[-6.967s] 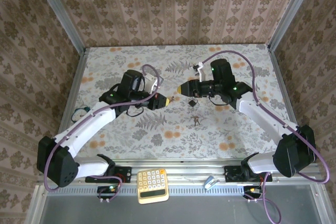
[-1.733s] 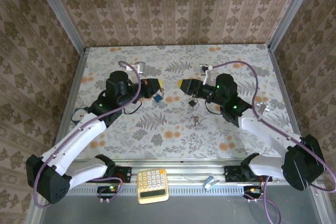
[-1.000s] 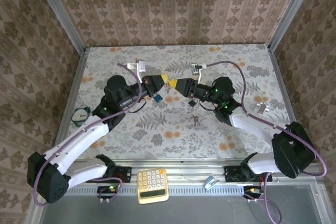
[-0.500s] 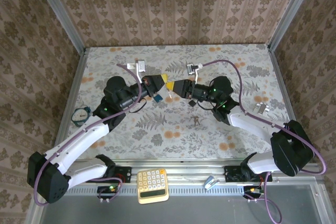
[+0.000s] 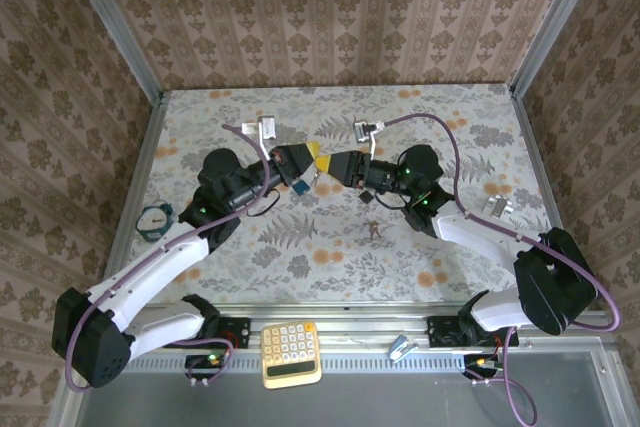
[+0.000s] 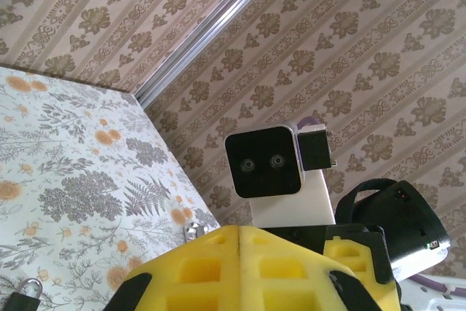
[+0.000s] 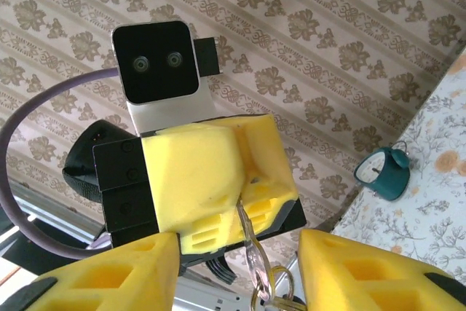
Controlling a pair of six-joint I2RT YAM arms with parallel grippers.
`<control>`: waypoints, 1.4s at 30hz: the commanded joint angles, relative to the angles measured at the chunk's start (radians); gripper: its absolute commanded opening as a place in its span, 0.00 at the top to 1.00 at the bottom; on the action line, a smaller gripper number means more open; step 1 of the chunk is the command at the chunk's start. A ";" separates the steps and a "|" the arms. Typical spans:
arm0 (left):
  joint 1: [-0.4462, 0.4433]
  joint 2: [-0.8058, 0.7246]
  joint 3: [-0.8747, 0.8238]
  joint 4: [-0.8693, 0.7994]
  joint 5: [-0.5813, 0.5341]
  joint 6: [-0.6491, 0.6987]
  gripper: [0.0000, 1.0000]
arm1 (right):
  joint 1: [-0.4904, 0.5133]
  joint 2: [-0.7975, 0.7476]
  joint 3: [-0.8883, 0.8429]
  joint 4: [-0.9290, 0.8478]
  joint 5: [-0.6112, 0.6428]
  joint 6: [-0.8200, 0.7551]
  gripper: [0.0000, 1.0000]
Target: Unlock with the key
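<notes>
Calculator (image 5: pixel 291 352): on the near rail between the arm bases; its buttons are too small to read and no brand shows.
Clock (image 5: pixel 152 219): small teal alarm clock at the table's left edge; the dial is not legible.
Key (image 5: pixel 367 195): the thin metal strip in the left gripper. A small black squarish piece is on the table (image 5: pixel 440 117), just beside the right arm's wrist. It is not the key. It lies where it lay seconds ago, untouched.
Padlock (image 5: pixel 300 187): blue, just nearside of the left tip; I cannot tell whether it rests on the table or hangs.
Left gripper (image 5: pixel 312 155): pads pressed together on a thin metal strip (image 7: pixel 245 231), with small rings (image 7: pixel 271 285) dangling below it.
Right gripper (image 5: pixel 332 163): tip to tip with the left one, fingers spread; the rings hang in the gap and nothing is pinched.
Change: under two seconds ago the two tips were well apart. They have since met above the table's middle, and the right fingers have just parted.
Meaning: this looks like a hand-over at the strip, though I cannot tell whether it is giving or taking. With the key between the grippers, unlocking seems not yet begun.
Writing: none readable; the walls (image 5: pixel 330 7) bear only a floral stripe pattern.
</notes>
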 commanded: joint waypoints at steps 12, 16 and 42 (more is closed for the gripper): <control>0.001 -0.014 -0.019 0.081 0.008 -0.030 1.00 | -0.011 -0.018 -0.001 0.059 -0.003 0.000 0.66; 0.002 -0.016 -0.019 0.085 0.004 -0.033 1.00 | -0.010 -0.015 -0.002 0.061 -0.019 -0.002 0.70; 0.026 -0.028 -0.050 0.119 0.019 -0.064 0.65 | -0.017 -0.041 0.001 -0.051 -0.001 -0.078 1.00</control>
